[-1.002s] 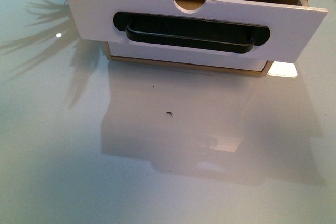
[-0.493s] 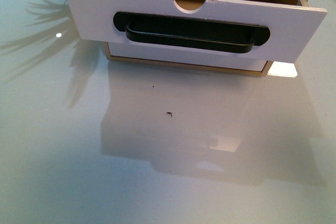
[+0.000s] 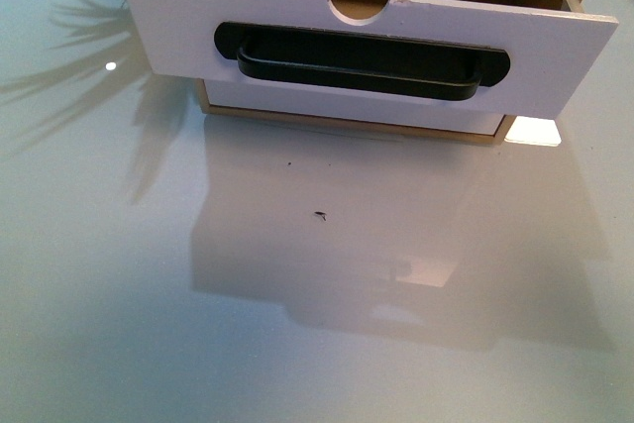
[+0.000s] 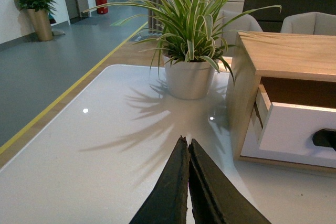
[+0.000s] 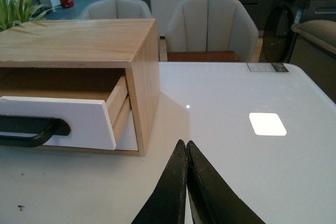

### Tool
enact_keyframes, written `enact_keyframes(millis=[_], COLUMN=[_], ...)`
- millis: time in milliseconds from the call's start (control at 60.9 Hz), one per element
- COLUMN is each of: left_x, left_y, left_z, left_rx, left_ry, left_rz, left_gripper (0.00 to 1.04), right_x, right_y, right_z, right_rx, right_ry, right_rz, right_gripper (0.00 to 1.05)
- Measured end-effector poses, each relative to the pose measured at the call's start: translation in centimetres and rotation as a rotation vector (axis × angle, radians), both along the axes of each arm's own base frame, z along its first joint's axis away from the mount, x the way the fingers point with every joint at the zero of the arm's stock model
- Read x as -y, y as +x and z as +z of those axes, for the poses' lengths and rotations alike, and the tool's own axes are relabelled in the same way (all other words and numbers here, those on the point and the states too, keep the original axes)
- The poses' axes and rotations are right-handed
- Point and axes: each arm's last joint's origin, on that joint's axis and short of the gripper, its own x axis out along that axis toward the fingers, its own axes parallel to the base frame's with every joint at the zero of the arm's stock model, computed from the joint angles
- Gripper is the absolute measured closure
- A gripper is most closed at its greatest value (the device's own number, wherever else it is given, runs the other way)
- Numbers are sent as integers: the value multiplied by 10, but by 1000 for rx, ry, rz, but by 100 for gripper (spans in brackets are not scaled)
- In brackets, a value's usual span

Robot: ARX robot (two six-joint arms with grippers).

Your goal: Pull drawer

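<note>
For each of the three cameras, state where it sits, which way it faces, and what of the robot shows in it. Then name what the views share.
Front view: on the robot's body, looking down at the table and the pulled-out drawer with its handle; no arm shows.
Left wrist view: low over the table, facing a potted plant and the cabinet; the shut left gripper shows.
Right wrist view: facing the cabinet's other end and chairs; the shut right gripper shows.
Shared: all three see the drawer.
</note>
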Motion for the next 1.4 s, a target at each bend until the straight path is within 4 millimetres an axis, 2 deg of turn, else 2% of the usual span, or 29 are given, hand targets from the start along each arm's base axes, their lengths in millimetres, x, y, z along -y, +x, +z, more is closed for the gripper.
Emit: enact_keyframes(millis=[197,739,887,1232,1314,1396], left_x=[0,0,0,0,0,0], left_y=[-5,-16,-26,-27,-27,-27], left_z=[1,0,-3,-3,-3,-3], left_rx=[2,2,-7,-3,-3,-3], left_ry=[0,-1,-1,-1,-2,-2], left_rz=[0,0,0,0,0,0], left_gripper=[102,102,102,102,91,77], right_x=[0,0,0,0,0,0], right_y=[-12,-12,-12,-12,-12,-12], right_z=[-2,-2,-2,-2,-2,-2], right_rx=[10,12,13,13,13,13], right_ry=[0,0,0,0,-1,0], right_rz=[1,0,0,0,0,1], right_gripper=[103,103,103,103,101,87])
